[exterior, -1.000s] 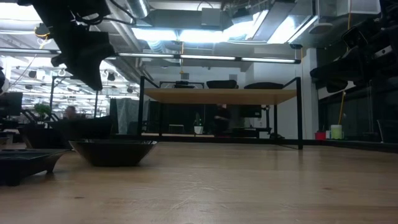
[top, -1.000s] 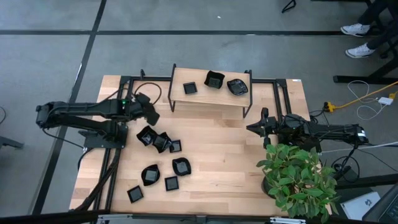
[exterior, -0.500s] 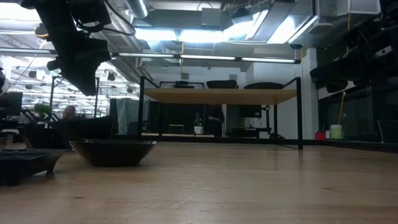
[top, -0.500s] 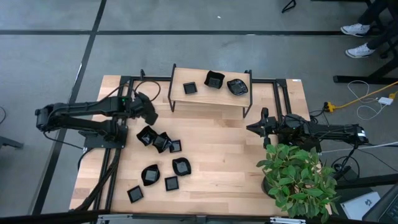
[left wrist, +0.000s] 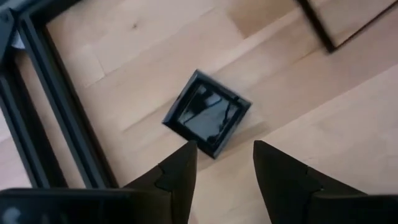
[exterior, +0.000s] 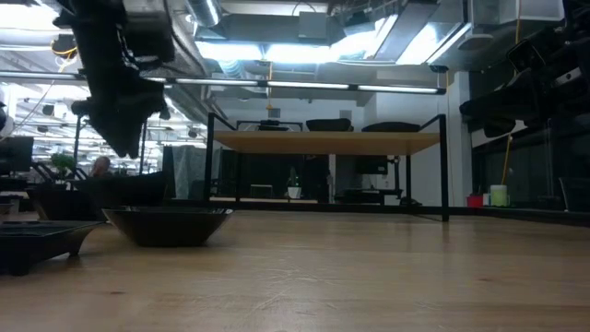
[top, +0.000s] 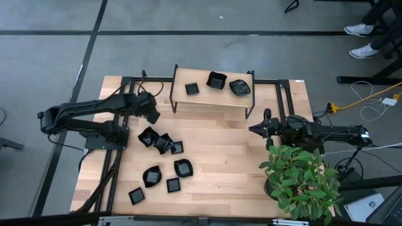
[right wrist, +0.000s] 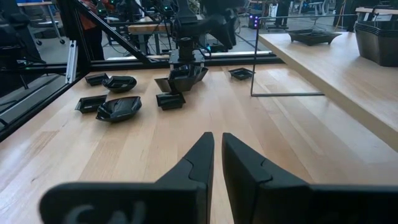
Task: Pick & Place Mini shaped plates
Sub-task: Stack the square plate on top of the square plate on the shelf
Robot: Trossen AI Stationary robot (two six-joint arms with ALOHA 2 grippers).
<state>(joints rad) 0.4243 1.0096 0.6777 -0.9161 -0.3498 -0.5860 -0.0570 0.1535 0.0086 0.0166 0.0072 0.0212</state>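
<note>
Two arms over the tabletop (top: 213, 144), one busy, one parked. Left gripper (top: 152, 114) hangs near the raised wooden shelf (top: 210, 99), at its left leg; fingers (left wrist: 177, 177) spread apart, nothing between them. Just beyond the fingertips, in the left wrist view, a small square black plate (left wrist: 207, 113) lies flat on the wood, turned cornerwise, its near corner showing in the gap between the tips but clear of both. A black frame rail (left wrist: 37, 124) runs beside it.

Right gripper (top: 260, 129) sits at the tabletop's right side, beside the potted plant (top: 301, 179); fingers (right wrist: 193, 168) nearly pressed together, only a thin slit between, holding nothing.

Mini shaped plates (top: 160, 160): a loose cluster on the tabletop below the left fingers, some overlapping, others scattered singly toward the front edge. Three more plates on the shelf (top: 217, 83), well apart from both sets of fingers.

Low view: several dishes on the wood, under and beside the left arm.
</note>
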